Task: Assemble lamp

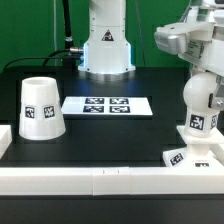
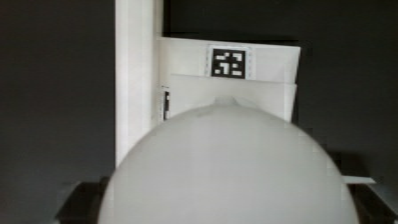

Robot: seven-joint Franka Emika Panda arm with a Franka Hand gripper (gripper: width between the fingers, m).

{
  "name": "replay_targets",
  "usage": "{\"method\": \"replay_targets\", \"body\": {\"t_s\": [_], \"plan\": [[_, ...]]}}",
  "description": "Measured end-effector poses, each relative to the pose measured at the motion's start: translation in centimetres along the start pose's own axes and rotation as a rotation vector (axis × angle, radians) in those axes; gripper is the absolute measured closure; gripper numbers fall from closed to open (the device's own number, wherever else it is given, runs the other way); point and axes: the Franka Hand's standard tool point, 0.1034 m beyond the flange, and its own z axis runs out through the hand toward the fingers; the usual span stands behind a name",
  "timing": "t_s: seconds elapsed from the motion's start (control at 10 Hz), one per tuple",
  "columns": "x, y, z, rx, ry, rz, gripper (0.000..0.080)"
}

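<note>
Looks partway done. Shows the bulb (image 1: 200, 104) upright on the base (image 1: 188, 158) at the exterior view's lower right; cannot judge whether seated fully. The claw is mostly open, most likely closed on the bulb: hangs directly over the bulb's head. Leaves the shade (image 1: 40, 108) mouth-down on the counter (image 1: 150, 126) at middle left, well apart, not yet fitted.

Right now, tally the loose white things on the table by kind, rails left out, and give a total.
Shade: 1
Bulb: 1
Base: 1
Marker board: 1
Total: 4
</note>
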Motion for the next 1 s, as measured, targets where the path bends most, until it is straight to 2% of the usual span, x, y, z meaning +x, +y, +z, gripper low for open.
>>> {"method": "replay_targets", "body": {"t_s": [0.3,0.6,1.0], "plan": [[-0.03,0.0,0.0,0.0,0.0,0.026,0.0225],[0.13,-0.17,-0.01,0.014,0.003,0.407,0.0223],[0.11,-0.16,-0.01,0.016,0.005,0.69,0.0223]]}}
